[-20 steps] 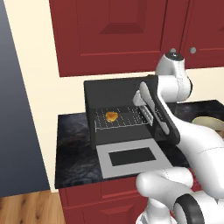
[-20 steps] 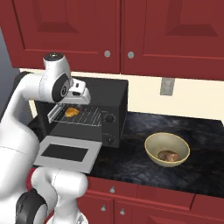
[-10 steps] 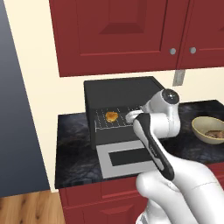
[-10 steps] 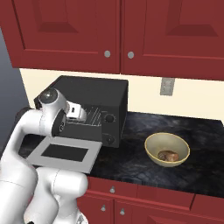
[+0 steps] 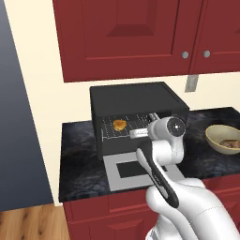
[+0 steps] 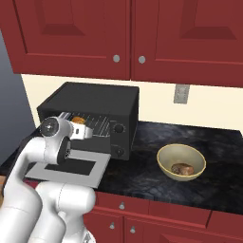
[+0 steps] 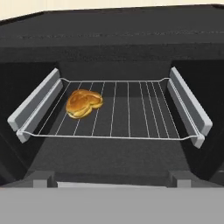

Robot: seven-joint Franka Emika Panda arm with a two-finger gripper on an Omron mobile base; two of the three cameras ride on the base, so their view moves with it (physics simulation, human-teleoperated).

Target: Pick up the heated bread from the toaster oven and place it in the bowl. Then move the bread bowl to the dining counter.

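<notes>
The heated bread (image 7: pixel 84 103) is lying on the wire rack (image 7: pixel 127 109) inside the toaster oven (image 5: pixel 136 101), toward the rack's left side as the hand camera looks in, with bare wires all around it. The oven's door (image 5: pixel 133 170) is hanging open and flat over the bench (image 6: pixel 223 161), and the end effector (image 5: pixel 140 133) is hovering just at the mouth of the oven with its jaws spread wide and nothing between them.

The bread is looking like a small, lumpy bun with a browned crust, so I'm guessing it is light and a little crumbly, soft enough to dent if squeezed hard. Its rounded top is offering little to catch, so taking it across its narrower middle, low near the wires, seems the surest hold. The rack's side rails are standing well apart from it, leaving room for both fingers.

The bowl (image 6: pixel 182 162) is waiting on the bench to the oven's right, with a brownish piece (image 6: pixel 182 168) already sitting in it.
</notes>
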